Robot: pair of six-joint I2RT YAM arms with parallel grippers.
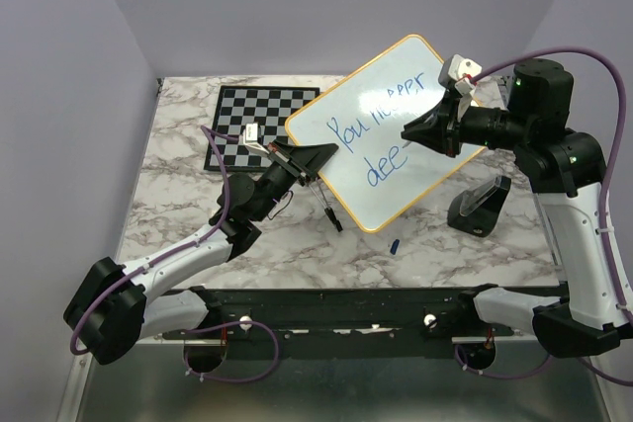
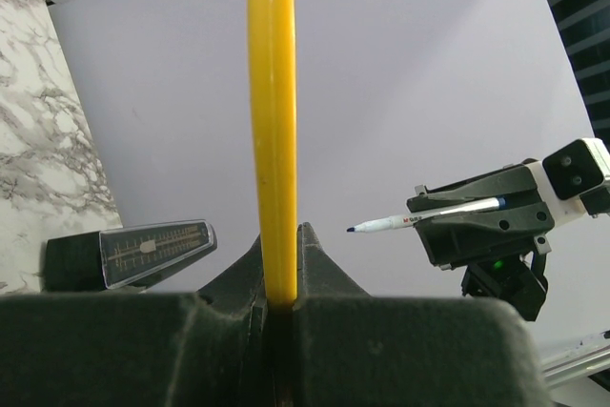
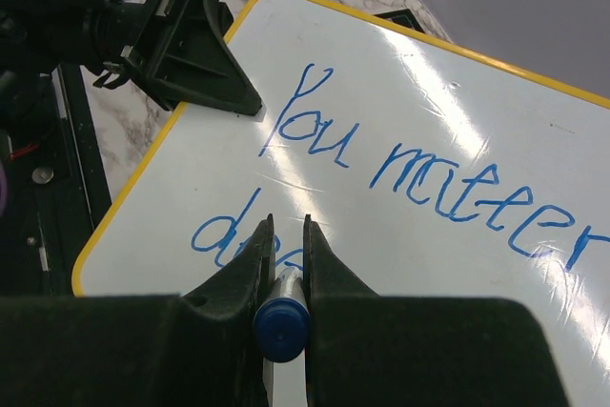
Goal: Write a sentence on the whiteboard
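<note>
The whiteboard (image 1: pixel 401 86), white with a yellow-orange frame, is held tilted above the table. My left gripper (image 1: pixel 321 157) is shut on its left edge; the left wrist view shows the yellow frame (image 2: pixel 272 92) edge-on between the jaws of that gripper (image 2: pixel 284 235). The sentence (image 1: pixel 376 130) in blue reads "You matter" on top and "dee" below, clearer in the right wrist view (image 3: pixel 419 178). My right gripper (image 1: pixel 407 133) is shut on a blue marker (image 3: pixel 282 326), its tip a little off the board by the lower line. The marker also shows in the left wrist view (image 2: pixel 429 219).
A black-and-white chessboard (image 1: pixel 247 121) lies behind the whiteboard at the left. A black pen (image 1: pixel 331 212) and a small blue cap (image 1: pixel 395 244) lie on the marble table under the board. A black block (image 1: pixel 480 207) stands at the right.
</note>
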